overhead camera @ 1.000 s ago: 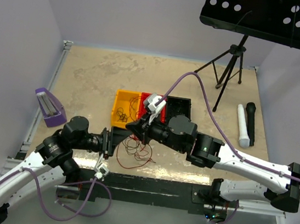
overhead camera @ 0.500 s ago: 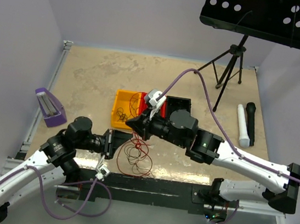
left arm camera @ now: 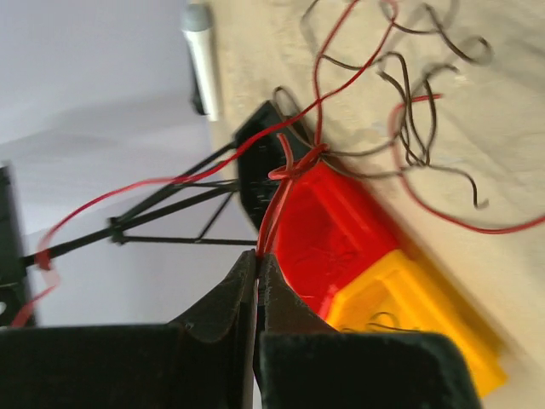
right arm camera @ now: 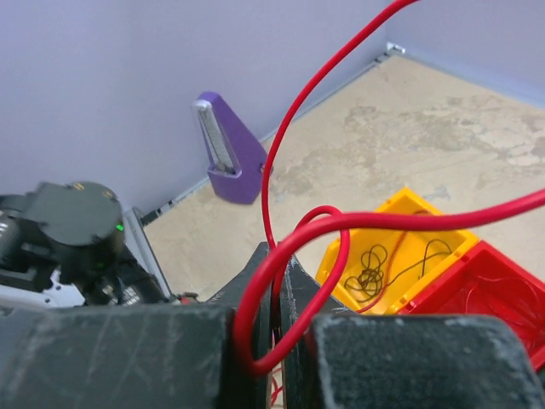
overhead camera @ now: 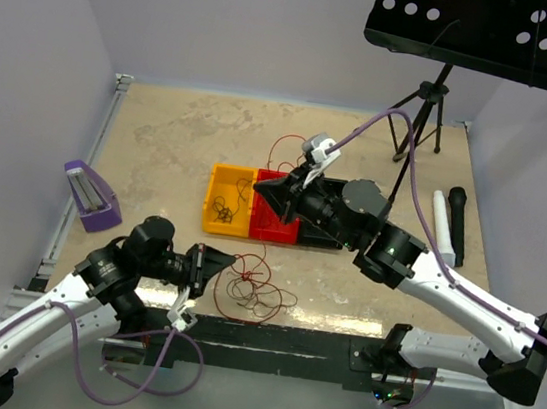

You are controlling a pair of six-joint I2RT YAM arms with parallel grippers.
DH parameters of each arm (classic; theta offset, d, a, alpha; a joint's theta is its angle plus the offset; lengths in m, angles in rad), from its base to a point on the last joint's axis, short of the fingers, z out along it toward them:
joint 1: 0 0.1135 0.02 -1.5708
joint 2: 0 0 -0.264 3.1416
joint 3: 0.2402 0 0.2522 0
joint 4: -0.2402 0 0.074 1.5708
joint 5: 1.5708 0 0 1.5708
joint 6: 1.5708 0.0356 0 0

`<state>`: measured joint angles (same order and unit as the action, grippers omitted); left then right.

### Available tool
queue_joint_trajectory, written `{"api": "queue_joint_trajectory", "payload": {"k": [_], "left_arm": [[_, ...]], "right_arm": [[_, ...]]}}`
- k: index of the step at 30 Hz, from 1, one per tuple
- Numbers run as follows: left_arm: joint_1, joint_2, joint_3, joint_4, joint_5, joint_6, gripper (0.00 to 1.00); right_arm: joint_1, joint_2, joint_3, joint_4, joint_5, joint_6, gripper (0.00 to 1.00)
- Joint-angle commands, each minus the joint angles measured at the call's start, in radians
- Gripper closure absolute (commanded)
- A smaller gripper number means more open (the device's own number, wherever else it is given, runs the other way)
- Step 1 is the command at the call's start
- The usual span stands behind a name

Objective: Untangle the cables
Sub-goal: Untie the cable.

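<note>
Near the front edge of the tabletop (overhead camera: 160, 149), we find the cables (overhead camera: 253, 295) in a loose snarl of red and dark strands. Our left gripper (overhead camera: 233, 258) is pinched tight on a red strand (left arm camera: 269, 213) rising from it. Our right gripper (overhead camera: 260, 185), above the bins (overhead camera: 228, 180), is clamped on a red loop (right arm camera: 409, 219).

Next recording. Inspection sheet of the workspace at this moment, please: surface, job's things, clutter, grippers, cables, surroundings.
Surface: beige mottled tabletop, nothing spilled seen.
Job's things: cables, a red and dark snarl on the table near the bins; loose dark strands in the yellow bin.
Clutter: red bin, purple metronome, white microphone, black microphone.
Grippers: left gripper and right gripper each have fingers shut on a red strand.
Cables: lilac hoses run along both arms.
Surroundings: music stand at the far right.
</note>
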<state>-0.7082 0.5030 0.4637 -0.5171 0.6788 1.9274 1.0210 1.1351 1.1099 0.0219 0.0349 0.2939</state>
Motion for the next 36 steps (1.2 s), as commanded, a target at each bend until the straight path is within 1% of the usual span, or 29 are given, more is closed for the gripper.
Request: {"api": "queue_joint_trajectory", "payload": {"k": [1, 3, 11, 13, 17, 24, 26, 28, 31, 33, 36], "left_arm": [[-0.002, 0.037, 0.007, -0.184, -0.051, 0.061, 1.00], [-0.002, 0.039, -0.006, -0.187, -0.061, 0.062, 1.00], [-0.004, 0.057, -0.028, -0.121, -0.073, -0.005, 1.00], [-0.002, 0.054, -0.043, -0.113, -0.082, -0.010, 1.00], [-0.002, 0.029, -0.094, -0.104, -0.094, 0.010, 1.00], [-0.002, 0.023, -0.152, -0.101, -0.119, 0.058, 1.00], [-0.002, 0.023, -0.155, -0.089, -0.116, 0.044, 1.00], [-0.002, 0.022, -0.152, -0.063, -0.113, 0.019, 1.00], [-0.002, 0.034, -0.131, -0.003, -0.107, -0.083, 1.00], [-0.002, 0.060, -0.091, 0.049, -0.098, -0.210, 1.00], [-0.002, 0.120, -0.014, 0.115, -0.094, -0.451, 1.00]], "right_arm": [[-0.010, -0.066, 0.099, 0.036, 0.016, -0.018, 1.00], [-0.010, -0.074, 0.117, 0.020, 0.036, -0.028, 1.00], [-0.033, -0.040, 0.175, 0.022, 0.232, -0.071, 1.00], [-0.062, -0.014, 0.226, 0.007, 0.244, -0.094, 1.00], [-0.120, 0.025, 0.381, -0.019, 0.217, -0.133, 1.00], [-0.130, 0.097, 0.665, -0.112, 0.217, -0.185, 1.00], [-0.130, 0.106, 0.712, -0.122, 0.221, -0.202, 1.00], [-0.130, 0.115, 0.722, -0.120, 0.238, -0.206, 1.00], [-0.134, 0.137, 0.693, -0.117, 0.244, -0.200, 1.00], [-0.142, 0.153, 0.644, -0.100, 0.246, -0.185, 1.00], [-0.165, 0.192, 0.582, -0.073, 0.200, -0.151, 1.00]]}}
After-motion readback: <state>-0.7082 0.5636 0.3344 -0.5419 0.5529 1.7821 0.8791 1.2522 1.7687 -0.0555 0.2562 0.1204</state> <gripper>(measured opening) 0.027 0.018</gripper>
